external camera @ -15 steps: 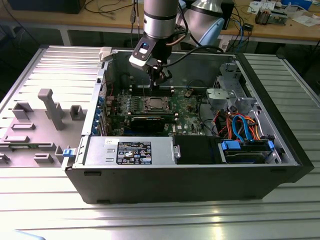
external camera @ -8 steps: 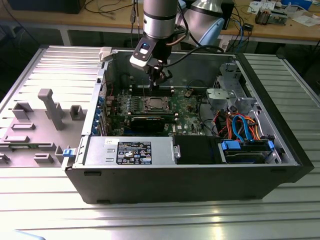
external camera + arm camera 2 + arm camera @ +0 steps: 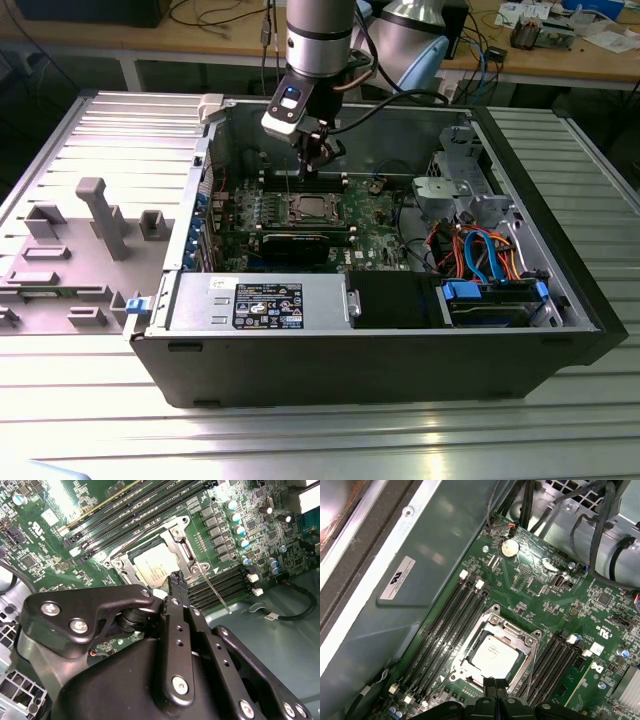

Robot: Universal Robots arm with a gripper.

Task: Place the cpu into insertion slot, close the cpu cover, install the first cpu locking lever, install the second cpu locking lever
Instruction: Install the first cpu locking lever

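**A:** Entry one: progress?

**B:** The cpu (image 3: 492,656): seated in the insertion slot (image 3: 454,674), silver top up. The cpu cover (image 3: 512,632): lying flat over it, as far as I can judge, with its frame around the chip's edges and the top showing through the cut-out. The first two steps look done.

**A:** Levers?

**B:** One thin locking lever (image 3: 216,592), in the second wrist view: it juts free from the slot's corner and slants out over the memory slots (image 3: 227,582). I judge it not latched. The other lever: cannot tell. Both lever steps are listed as outstanding.

**A:** The tool?

**B:** The tool (image 3: 318,160): poised above the slot, close to one edge; contact cannot be told. Fingertips (image 3: 490,687) are pressed together, with nothing seen between them.

**A:** Containers and contents?

**B:** Computer case (image 3: 350,360), lid off, lying on the ribbed bench (image 3: 560,430). It holds:
- a green circuit board (image 3: 375,215) at the far middle, carrying the slot
- a bank of long black memory slots (image 3: 295,243) just on the near side of the slot
- a grey power supply (image 3: 260,300) along the near wall, toward the exterior view's left
- a blue drive carrier (image 3: 490,300) and orange and blue cables (image 3: 480,245), toward the exterior view's right

**A:** The insertion slot as a container?

**B:** Holds one cpu, covered.
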